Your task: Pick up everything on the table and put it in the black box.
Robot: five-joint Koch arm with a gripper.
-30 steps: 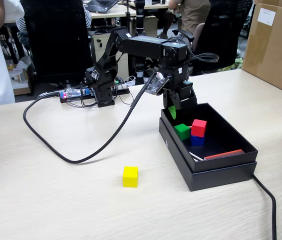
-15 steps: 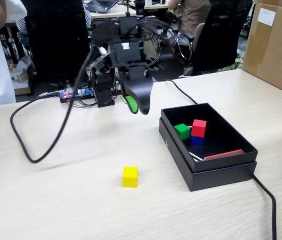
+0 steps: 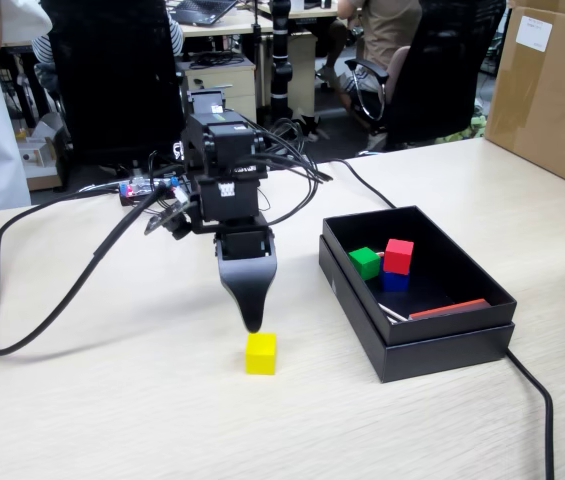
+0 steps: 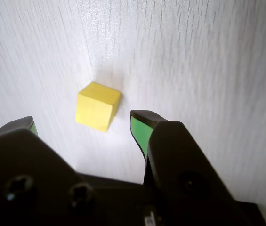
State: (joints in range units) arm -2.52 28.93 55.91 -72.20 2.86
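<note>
The tool [image 4: 83, 127] is hanging spread open just above the yellow cube [image 3: 261, 353], low in the middle of the fixed view, its green-lined jaws wide enough to take the cube between them. The cube is sitting alone on the counter [image 3: 92, 400]. At centre right, the black box [image 3: 432, 345] is already holding the green cube [image 3: 366, 262], with the red cube [image 3: 398, 255] stacked on the blue cube [image 3: 394, 281]. The white label on the arm is too small to read.
</note>
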